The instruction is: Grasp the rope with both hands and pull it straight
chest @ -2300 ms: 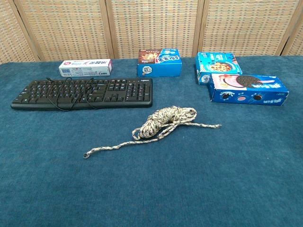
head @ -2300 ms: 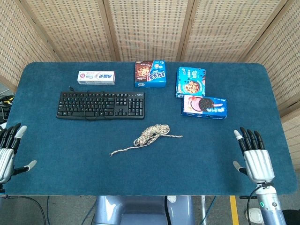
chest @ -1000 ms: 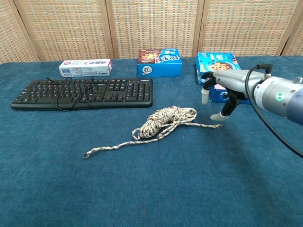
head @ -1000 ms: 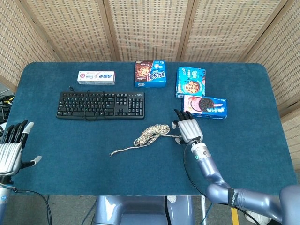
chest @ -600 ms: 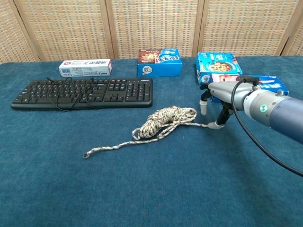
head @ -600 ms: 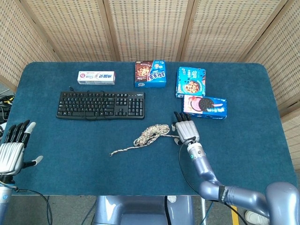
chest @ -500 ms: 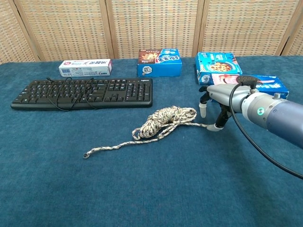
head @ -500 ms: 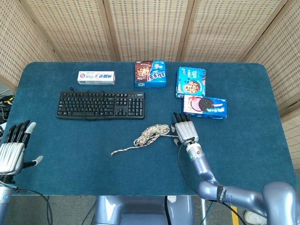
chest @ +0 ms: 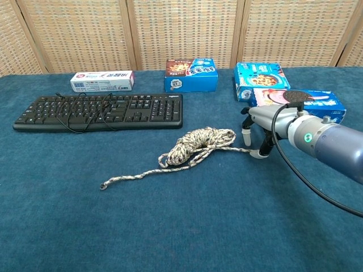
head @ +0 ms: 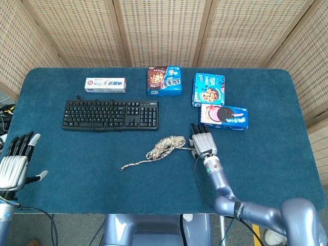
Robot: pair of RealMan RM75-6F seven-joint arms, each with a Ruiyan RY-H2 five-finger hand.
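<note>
The speckled rope (head: 166, 146) lies on the blue table in a loose coil (chest: 201, 143). One tail runs left and toward me to its end (chest: 104, 185), and a short tail runs right (chest: 241, 150). My right hand (head: 203, 144) rests on the table at that right tail with its fingers pointing mostly forward and apart. In the chest view the right hand (chest: 260, 126) has a thumb tip (chest: 260, 152) down at the rope's end, with no grip that I can see. My left hand (head: 15, 161) is spread and holds nothing, off the table's front left edge and far from the rope.
A black keyboard (head: 110, 114) with its cable draped over it lies behind and left of the rope. A toothpaste box (head: 105, 84) and three cookie boxes (head: 164, 80) (head: 208, 88) (head: 224, 116) stand along the back. The nearest box (chest: 298, 105) is just behind my right hand.
My right hand came in from the front right edge to the rope's right end and has sunk to the table there. The left hand drifted slightly. The rope has not moved.
</note>
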